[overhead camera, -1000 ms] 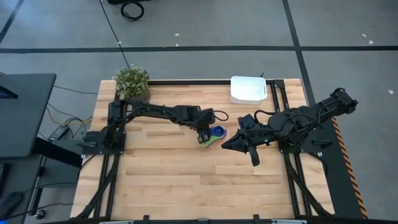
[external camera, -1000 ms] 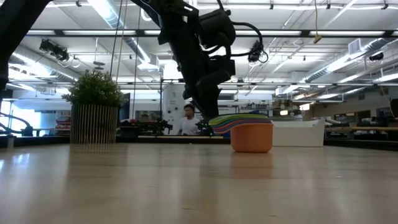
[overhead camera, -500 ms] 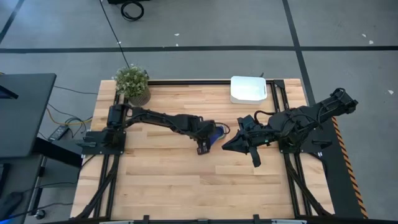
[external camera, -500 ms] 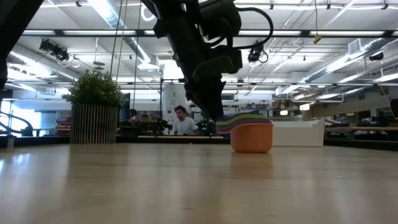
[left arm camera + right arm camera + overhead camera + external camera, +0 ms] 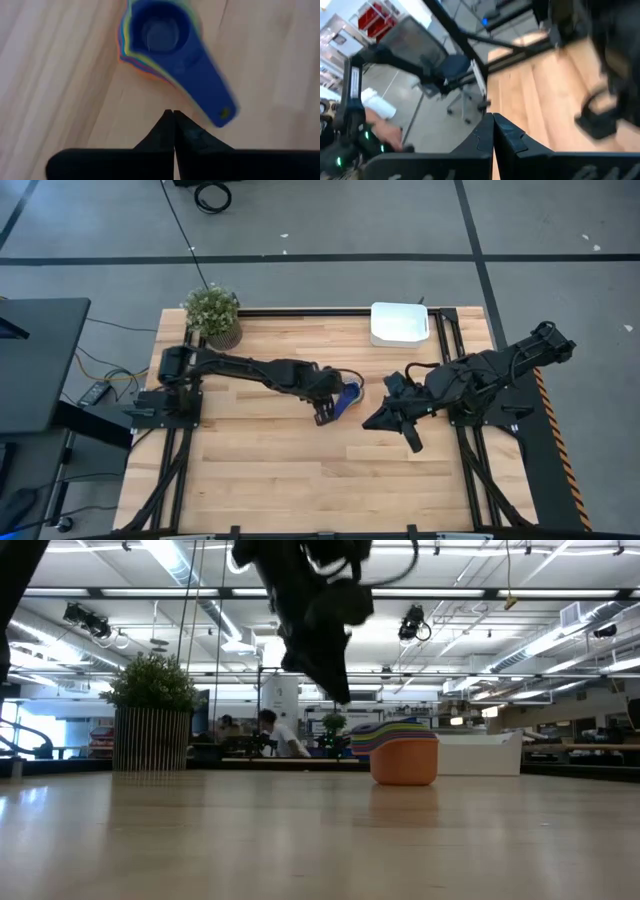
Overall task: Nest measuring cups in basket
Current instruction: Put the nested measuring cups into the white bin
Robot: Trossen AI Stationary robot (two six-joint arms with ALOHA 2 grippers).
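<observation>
My left jaws [image 5: 173,116] hang pressed together, holding nothing, just off the handle of the nested measuring cups [image 5: 349,394] at counter centre. My right jaws [image 5: 368,422], also pressed together, wait at the cups' four o'clock; the basket [image 5: 400,324] sits apart at their one o'clock.

Nested measuring cups [image 5: 160,37] on table, outside basket [image 5: 400,324]
</observation>
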